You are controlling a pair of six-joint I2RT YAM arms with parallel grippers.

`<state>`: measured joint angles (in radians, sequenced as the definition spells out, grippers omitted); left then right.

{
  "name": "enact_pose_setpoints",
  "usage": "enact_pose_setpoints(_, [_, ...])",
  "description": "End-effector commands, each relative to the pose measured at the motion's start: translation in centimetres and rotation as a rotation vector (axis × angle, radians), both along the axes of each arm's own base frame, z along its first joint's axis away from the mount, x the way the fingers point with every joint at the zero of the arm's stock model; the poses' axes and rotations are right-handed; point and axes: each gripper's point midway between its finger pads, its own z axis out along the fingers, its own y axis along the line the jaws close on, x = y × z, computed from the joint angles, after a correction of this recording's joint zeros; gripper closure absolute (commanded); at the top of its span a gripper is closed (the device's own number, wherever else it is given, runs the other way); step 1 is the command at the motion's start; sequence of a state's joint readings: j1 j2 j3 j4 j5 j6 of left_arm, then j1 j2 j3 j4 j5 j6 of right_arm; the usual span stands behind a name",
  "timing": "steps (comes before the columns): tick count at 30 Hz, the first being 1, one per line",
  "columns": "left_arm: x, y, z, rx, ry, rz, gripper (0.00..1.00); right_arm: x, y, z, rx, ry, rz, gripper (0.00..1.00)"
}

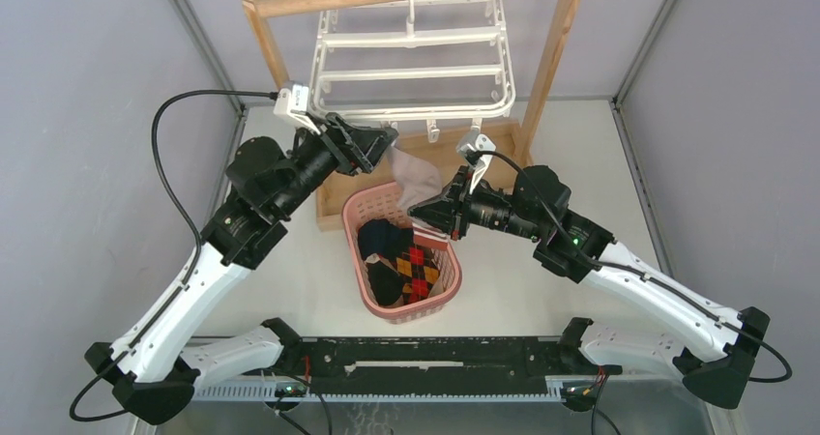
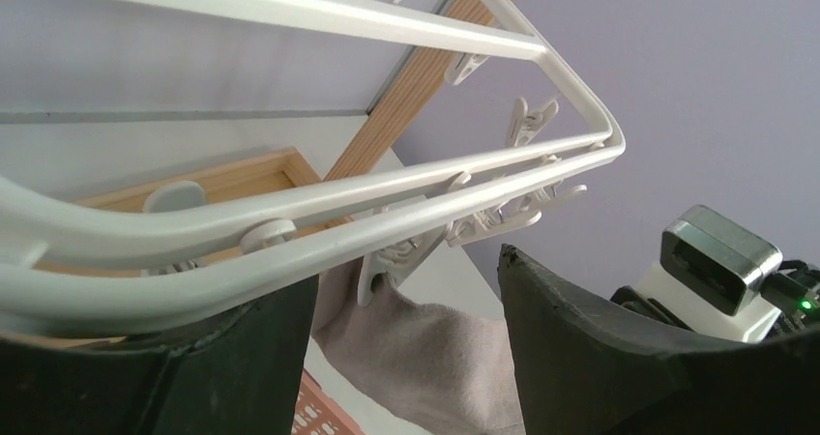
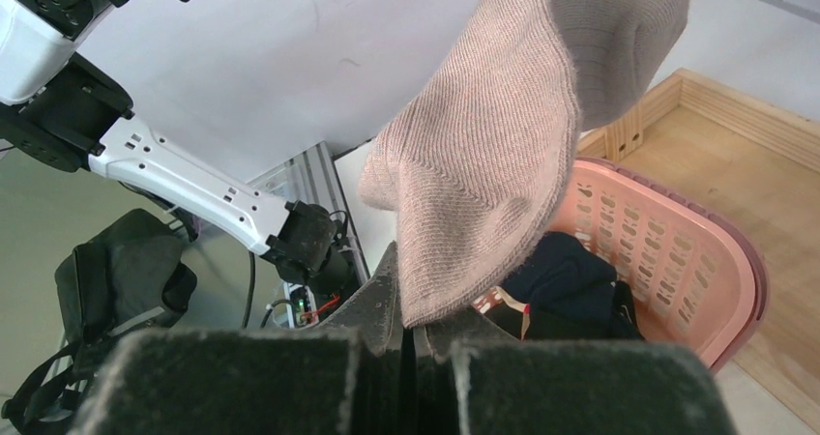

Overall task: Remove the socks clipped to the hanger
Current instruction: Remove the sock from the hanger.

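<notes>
The white hanger (image 1: pixel 411 58) hangs from a wooden bar. One pinkish-beige sock (image 1: pixel 414 179) is held by a clip (image 2: pixel 385 261) on its front rail. My left gripper (image 1: pixel 385 140) is open right under that rail; in the left wrist view the gripper (image 2: pixel 408 266) has the clip and the sock's top (image 2: pixel 425 358) between its fingers. My right gripper (image 1: pixel 427 211) is shut on the sock's lower edge, above the basket; in the right wrist view the gripper (image 3: pixel 414 304) pinches the hem of the sock (image 3: pixel 483 155). Several socks, black and red-yellow argyle (image 1: pixel 416 266), lie in the basket.
The pink basket (image 1: pixel 448 285) stands on the table below the hanger, and its rim also shows in the right wrist view (image 3: pixel 716 251). The wooden rack (image 1: pixel 556 58) has uprights on both sides and a base frame (image 1: pixel 334 213) behind the basket. Empty clips (image 2: pixel 527 116) dangle along the hanger.
</notes>
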<state>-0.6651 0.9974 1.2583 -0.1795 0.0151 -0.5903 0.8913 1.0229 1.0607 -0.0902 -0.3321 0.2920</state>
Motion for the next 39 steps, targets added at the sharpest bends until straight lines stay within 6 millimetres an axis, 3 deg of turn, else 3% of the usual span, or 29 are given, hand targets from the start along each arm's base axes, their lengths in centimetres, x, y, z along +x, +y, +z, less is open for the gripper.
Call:
enact_pose_setpoints(1, [0.4, 0.6, 2.8, -0.012, -0.112, 0.055, 0.28, -0.1, 0.1, 1.2, 0.042, -0.010, 0.006, 1.00])
enact_pose_setpoints(11, [1.2, 0.3, 2.0, 0.050, -0.133, 0.104, 0.31, 0.1, 0.6, 1.1, 0.048, 0.000, 0.011, 1.00])
enact_pose_setpoints(26, [1.5, 0.3, 2.0, 0.075, -0.196, 0.141, 0.43, 0.1, 0.8, 0.7, 0.036, 0.004, 0.019, 1.00])
enact_pose_setpoints(31, [1.6, 0.0, 2.0, 0.085, -0.201, 0.132, 0.51, 0.1, 0.8, 0.6, 0.033, 0.004, 0.020, 1.00])
enact_pose_setpoints(39, [1.9, -0.2, 1.7, 0.100, -0.188, 0.135, 0.53, 0.2, 0.7, 0.5, 0.030, 0.002, 0.021, 1.00])
